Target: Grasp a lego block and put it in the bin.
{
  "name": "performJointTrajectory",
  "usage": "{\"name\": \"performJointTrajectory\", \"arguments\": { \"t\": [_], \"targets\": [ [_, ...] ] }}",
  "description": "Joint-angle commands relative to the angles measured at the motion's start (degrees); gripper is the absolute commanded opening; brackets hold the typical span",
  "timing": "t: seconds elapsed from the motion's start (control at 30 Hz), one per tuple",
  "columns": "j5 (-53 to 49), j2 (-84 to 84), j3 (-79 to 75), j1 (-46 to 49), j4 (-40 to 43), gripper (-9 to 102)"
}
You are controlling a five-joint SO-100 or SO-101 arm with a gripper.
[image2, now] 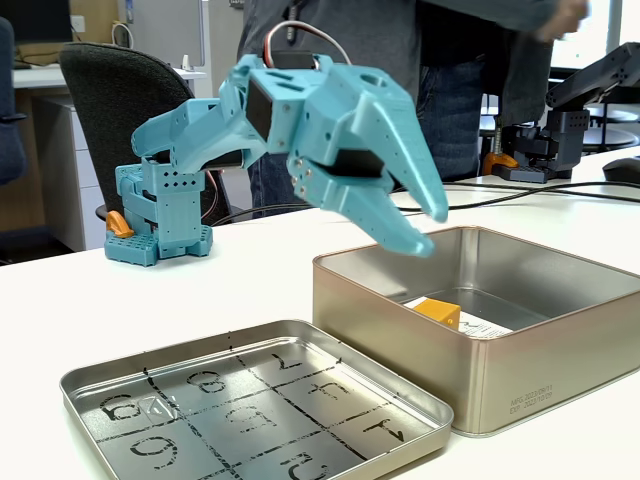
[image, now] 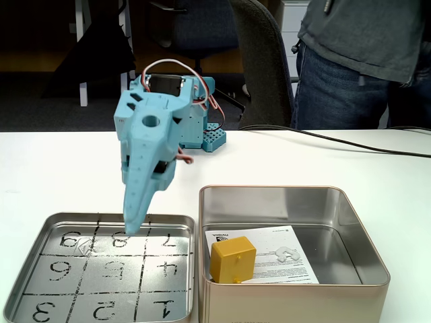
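Note:
The yellow-orange lego block (image: 232, 259) lies inside the bin (image: 269, 190), on the white printed sheet near its front left corner. In the other fixed view the lego block (image2: 437, 311) peeks over the near wall of the bin (image2: 540, 370). My blue gripper (image: 133, 225) hangs over the back row of the flat numbered tray (image: 101, 217), left of the bin, with its tips pointing down. From the side, the gripper (image2: 432, 232) is open and empty, its tips hovering by the bin's left rim.
The tray (image2: 250, 335) has a black numbered grid and a small clear scrap in one back square. A black cable (image: 337, 140) crosses the table behind the bin. A person (image: 363, 60) and an office chair (image: 266, 60) stand beyond the far edge. A black device (image2: 560, 120) sits at the right.

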Motion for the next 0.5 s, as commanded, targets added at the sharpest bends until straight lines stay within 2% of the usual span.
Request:
{"name": "performJointTrajectory", "arguments": {
  "t": [0.0, 0.47],
  "targets": [
    [2.20, 2.46, -1.76, 1.23, 0.88, 0],
    [4.57, 3.60, -1.76, 0.35, 1.49, 0]
  ]
}}
